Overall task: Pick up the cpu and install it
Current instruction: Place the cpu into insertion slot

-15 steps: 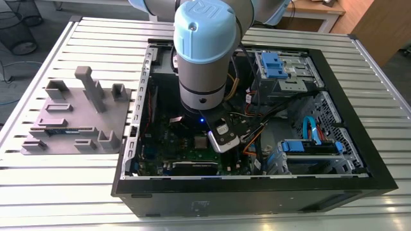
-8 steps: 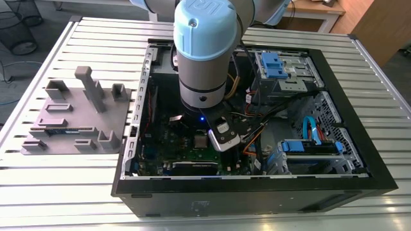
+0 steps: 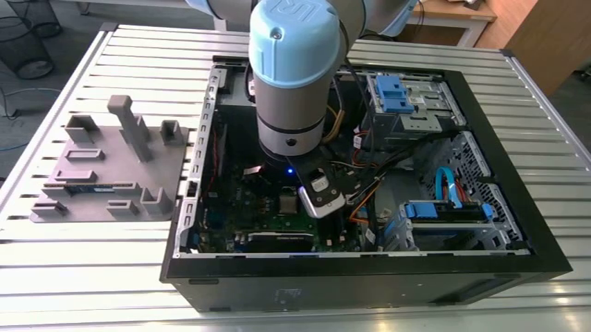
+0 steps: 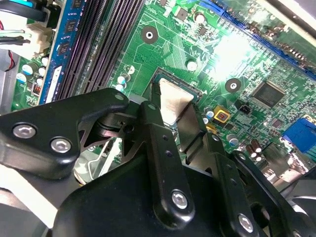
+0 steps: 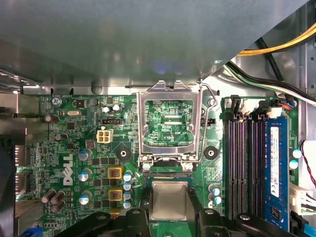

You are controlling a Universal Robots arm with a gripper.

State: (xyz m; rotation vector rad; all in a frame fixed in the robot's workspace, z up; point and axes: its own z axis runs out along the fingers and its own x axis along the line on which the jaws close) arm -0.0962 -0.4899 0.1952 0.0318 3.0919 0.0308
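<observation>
Evidently, the cpu is clamped in the gripper beside the opened socket frame; level seating is required.

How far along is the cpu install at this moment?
Done: the cpu is picked up and at the motherboard. In hand: the gripper is shut on it, at the socket. Left: seating cannot be confirmed, and the metal socket frame stands open.
</observation>
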